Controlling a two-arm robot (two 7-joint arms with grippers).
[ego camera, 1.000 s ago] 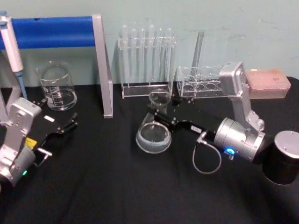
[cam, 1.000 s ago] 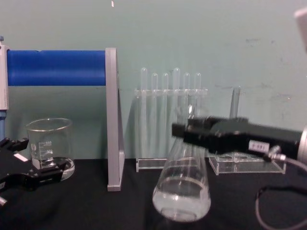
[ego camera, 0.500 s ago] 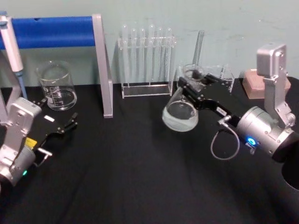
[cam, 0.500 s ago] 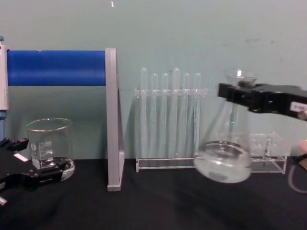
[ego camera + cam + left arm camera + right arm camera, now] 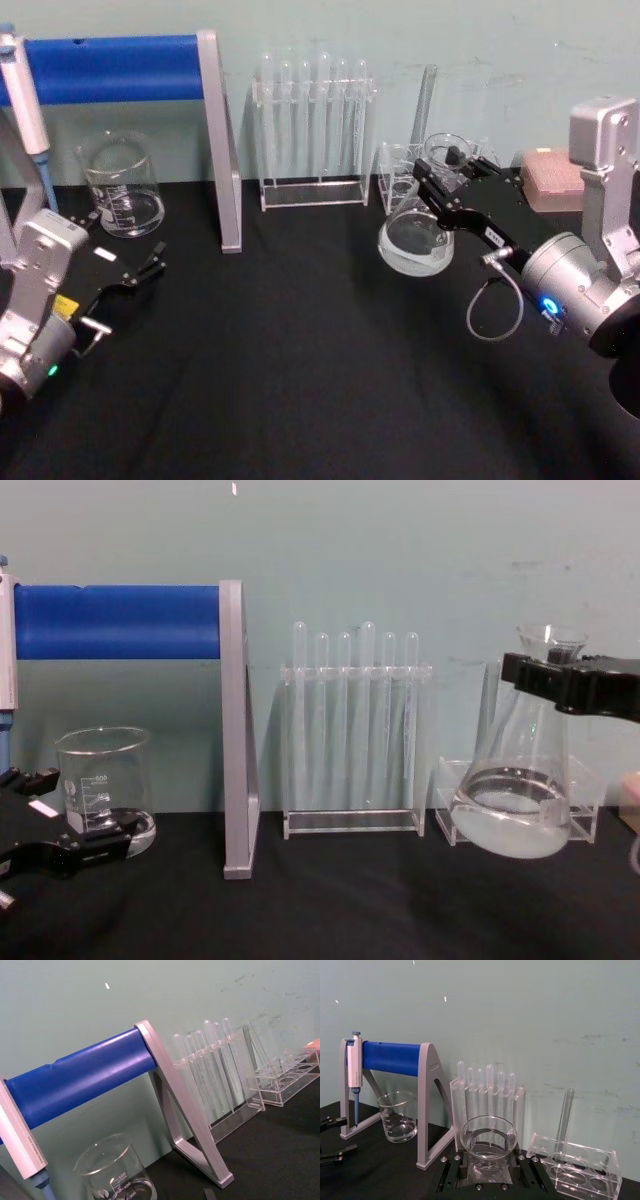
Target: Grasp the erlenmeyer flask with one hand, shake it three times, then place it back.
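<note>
Erlenmeyer flask [image 5: 415, 243] hangs tilted above the table [image 5: 300, 380], a little liquid in its base, just in front of the low clear rack [image 5: 393, 172] on your right. Your right tool [image 5: 450, 172] grips its neck just below the rim. Your left tool [image 5: 150, 262] rests with fingers parted near the beaker [image 5: 122, 190], well apart from the flask.

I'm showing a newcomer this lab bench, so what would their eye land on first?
First, the erlenmeyer flask, tilted and lifted off the black table at the right, liquid pooled in its base, its neck clamped by the right gripper. Next, the blue-barred stand at the back left, with the beaker beneath its bar and the open left gripper idle in front.
</note>
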